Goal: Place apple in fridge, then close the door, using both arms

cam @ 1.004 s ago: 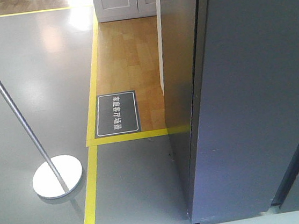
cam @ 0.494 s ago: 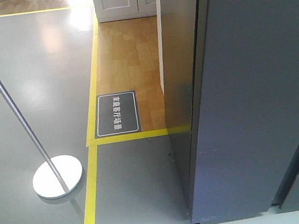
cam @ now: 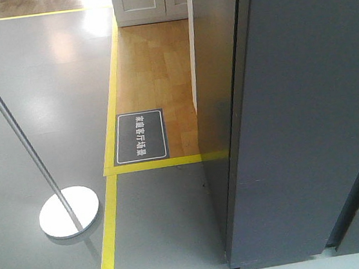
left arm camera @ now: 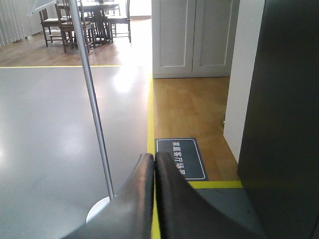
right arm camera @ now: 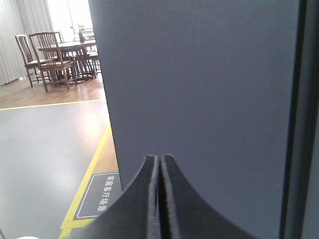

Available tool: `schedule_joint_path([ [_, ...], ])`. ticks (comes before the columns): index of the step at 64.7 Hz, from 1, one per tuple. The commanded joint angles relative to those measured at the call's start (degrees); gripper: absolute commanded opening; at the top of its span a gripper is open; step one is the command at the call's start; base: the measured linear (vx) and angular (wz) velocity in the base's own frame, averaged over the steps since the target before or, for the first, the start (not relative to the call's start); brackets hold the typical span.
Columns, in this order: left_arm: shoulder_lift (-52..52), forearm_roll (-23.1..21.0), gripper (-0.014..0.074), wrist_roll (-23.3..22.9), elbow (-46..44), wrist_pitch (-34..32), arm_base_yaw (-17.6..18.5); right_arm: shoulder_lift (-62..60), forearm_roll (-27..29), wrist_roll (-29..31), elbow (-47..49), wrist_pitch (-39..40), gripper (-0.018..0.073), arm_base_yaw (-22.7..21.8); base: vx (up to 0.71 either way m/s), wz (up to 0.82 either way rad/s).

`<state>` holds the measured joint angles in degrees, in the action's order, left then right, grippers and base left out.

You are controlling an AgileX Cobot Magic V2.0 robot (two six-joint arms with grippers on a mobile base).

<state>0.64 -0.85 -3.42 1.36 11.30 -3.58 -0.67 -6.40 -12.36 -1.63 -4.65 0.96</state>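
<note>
The dark grey fridge (cam: 217, 91) fills the right of the front view, and its door (cam: 302, 127) shows only its grey outer face, lying against the body with a thin dark seam between them. No white interior shows. The apple is out of view. In the left wrist view my left gripper (left arm camera: 154, 157) is shut with nothing in it and hangs over the floor, left of the fridge's dark side (left arm camera: 284, 99). In the right wrist view my right gripper (right arm camera: 160, 158) is shut and empty, and its tips point at the door's grey face (right arm camera: 199, 74).
A metal pole on a round white base (cam: 68, 212) stands on the grey floor at the left. Yellow tape lines (cam: 110, 233) and a dark floor sign (cam: 139, 136) border a wooden strip. A white cabinet (cam: 148, 2) is behind, with a dining table and chairs (left arm camera: 89, 20) farther back.
The door's left edge has not shifted against the fridge body. A small dark shape at the front view's lower right corner has gone from view.
</note>
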Motion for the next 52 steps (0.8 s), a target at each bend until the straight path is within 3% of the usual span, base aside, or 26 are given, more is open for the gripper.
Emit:
schedule_joint_path([
  [1,0.9,-0.1,-0.0006,-0.4,-0.9,-4.2,0.1,-0.7,-0.6,0.3,0.1,4.6,-0.0003,-0.4,0.0,0.0],
  [52,0.9,-0.1,-0.0006,-0.4,-0.9,-4.2,0.1,-0.7,-0.6,0.3,0.1,4.1,-0.0003,-0.4,0.0,0.0],
])
